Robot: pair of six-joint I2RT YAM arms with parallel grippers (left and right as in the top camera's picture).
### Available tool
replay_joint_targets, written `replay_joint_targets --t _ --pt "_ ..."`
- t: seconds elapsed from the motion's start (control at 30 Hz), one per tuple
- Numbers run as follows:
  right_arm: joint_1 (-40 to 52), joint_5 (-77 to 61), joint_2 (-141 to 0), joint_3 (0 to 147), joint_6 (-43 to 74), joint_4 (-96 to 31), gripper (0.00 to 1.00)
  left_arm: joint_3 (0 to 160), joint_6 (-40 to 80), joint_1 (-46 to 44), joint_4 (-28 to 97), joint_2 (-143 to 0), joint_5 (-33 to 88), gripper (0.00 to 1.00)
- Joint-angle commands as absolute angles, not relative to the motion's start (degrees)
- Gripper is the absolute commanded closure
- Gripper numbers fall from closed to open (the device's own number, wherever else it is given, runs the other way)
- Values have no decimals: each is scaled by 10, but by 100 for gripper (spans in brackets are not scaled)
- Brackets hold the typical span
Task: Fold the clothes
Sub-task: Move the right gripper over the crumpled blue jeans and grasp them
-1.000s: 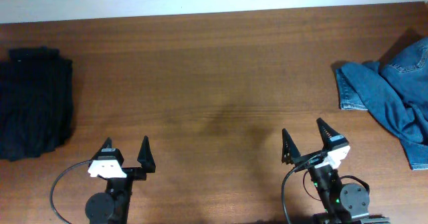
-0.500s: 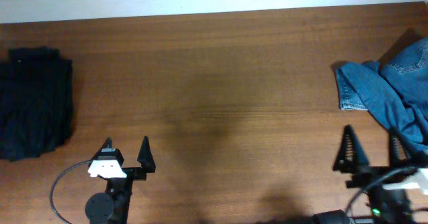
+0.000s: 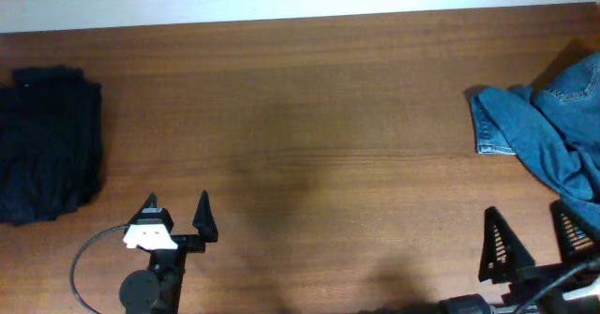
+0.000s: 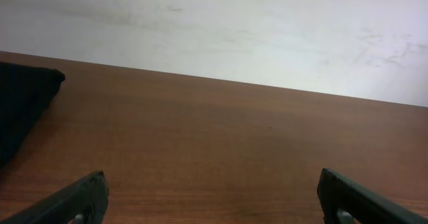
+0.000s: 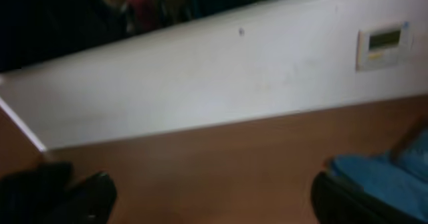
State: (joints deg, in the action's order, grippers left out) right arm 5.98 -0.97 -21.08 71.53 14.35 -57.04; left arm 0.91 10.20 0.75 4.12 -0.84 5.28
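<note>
While both the left gripper (image 3: 176, 199) and the right gripper (image 3: 527, 217) hold their fingers spread wide and empty, the jeans (image 3: 553, 117) lie crumpled at the frame's right edge, one hem pointing left, the heap slanting toward lower right.

The overhead camera looks down at a slant on the table (image 3: 309, 117). Both wrist cameras look across it toward the far wall (image 4: 214, 23); the right view seems tilted.
</note>
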Motion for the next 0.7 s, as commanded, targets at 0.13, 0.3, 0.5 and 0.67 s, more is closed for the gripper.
replay_joint_targets --t 0.13,0.3,0.5,0.67 --pt "56 76 -319 728 203 -645 9 5 93 5 41 -3 47 1" --pt "56 160 -465 800 220 -683 9 5 93 5 41 -3 47 1" --pt "38 219 -672 948 214 -766 2 5 93 5 41 -3 47 1" --pt "-33 195 -830 1065 213 -817 1 5 93 5 41 -3 47 1"
